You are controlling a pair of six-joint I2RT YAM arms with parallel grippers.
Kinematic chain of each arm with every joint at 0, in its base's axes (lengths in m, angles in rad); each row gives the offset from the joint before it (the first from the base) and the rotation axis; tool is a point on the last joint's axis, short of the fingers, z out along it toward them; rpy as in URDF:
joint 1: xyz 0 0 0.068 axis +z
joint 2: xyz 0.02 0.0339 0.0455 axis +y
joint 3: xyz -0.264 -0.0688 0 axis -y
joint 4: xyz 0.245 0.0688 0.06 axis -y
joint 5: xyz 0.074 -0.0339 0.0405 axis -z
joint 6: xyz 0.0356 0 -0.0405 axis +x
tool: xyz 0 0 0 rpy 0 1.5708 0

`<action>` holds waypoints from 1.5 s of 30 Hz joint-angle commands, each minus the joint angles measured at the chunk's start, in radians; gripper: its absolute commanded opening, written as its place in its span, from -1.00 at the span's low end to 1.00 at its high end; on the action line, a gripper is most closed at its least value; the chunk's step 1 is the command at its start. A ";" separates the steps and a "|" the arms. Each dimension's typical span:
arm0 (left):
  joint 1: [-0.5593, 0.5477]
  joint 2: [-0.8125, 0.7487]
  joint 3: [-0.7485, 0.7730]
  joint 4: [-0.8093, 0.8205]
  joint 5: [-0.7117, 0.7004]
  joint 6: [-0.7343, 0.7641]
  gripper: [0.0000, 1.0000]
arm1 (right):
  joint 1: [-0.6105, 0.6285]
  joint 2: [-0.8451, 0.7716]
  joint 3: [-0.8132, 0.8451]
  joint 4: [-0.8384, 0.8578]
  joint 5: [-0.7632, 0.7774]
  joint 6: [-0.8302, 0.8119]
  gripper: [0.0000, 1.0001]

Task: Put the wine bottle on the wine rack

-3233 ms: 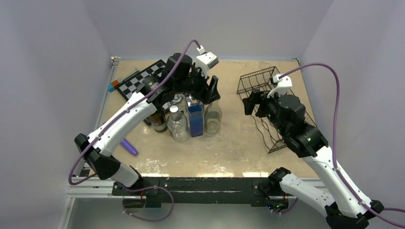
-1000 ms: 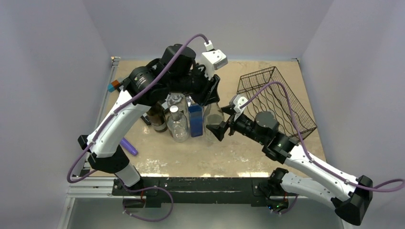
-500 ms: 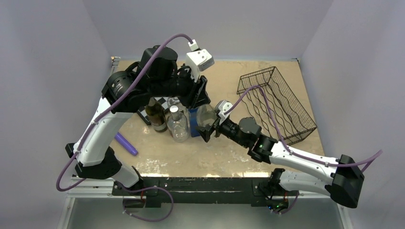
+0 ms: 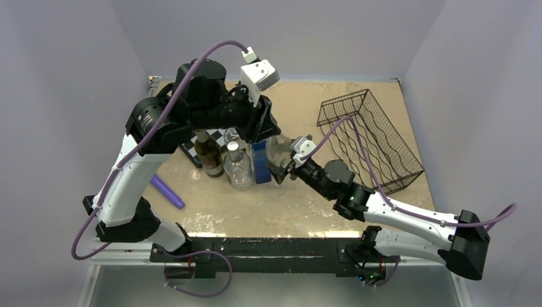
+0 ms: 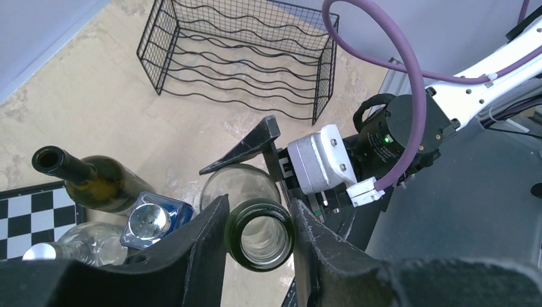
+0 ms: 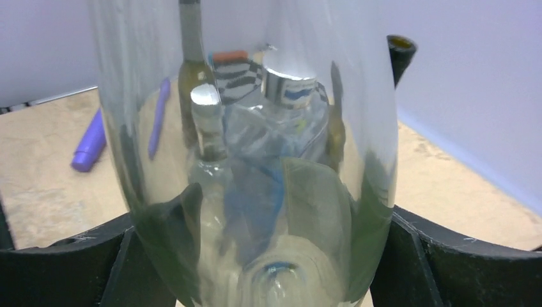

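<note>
The wine bottle (image 4: 277,151) is clear, green-tinted glass with an open mouth. My left gripper (image 4: 264,132) is shut on its neck from above. In the left wrist view the rim sits between the fingers of this gripper (image 5: 261,238), with the bottle shoulder (image 5: 235,187) below. My right gripper (image 4: 282,169) clasps the bottle's lower body from the right. In the right wrist view the bottle (image 6: 255,141) fills the gap of this gripper (image 6: 255,262), and both fingers touch it. The black wire wine rack (image 4: 374,139) lies at the back right and also shows in the left wrist view (image 5: 240,61).
A dark olive bottle (image 4: 209,157), a clear capped bottle (image 4: 237,169) and a blue square bottle (image 4: 261,161) stand close to the left of the wine bottle. A chessboard (image 4: 190,151) lies behind them. A purple marker (image 4: 167,192) lies front left.
My right arm has swung from the rack leftward to the wine bottle and closed around its body. My left arm has closed on the neck and drawn up.
</note>
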 commanded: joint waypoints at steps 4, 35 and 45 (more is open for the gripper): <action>-0.008 -0.182 -0.010 0.198 0.080 -0.074 -0.89 | -0.022 -0.052 0.110 -0.021 0.227 -0.236 -1.00; -0.006 -0.301 -0.206 0.168 -0.074 -0.075 0.98 | 0.064 -0.155 0.181 0.175 0.174 -1.234 -1.00; -0.006 -0.332 -0.344 0.048 -0.049 -0.049 0.50 | 0.101 -0.158 0.129 0.161 0.140 -1.377 -1.00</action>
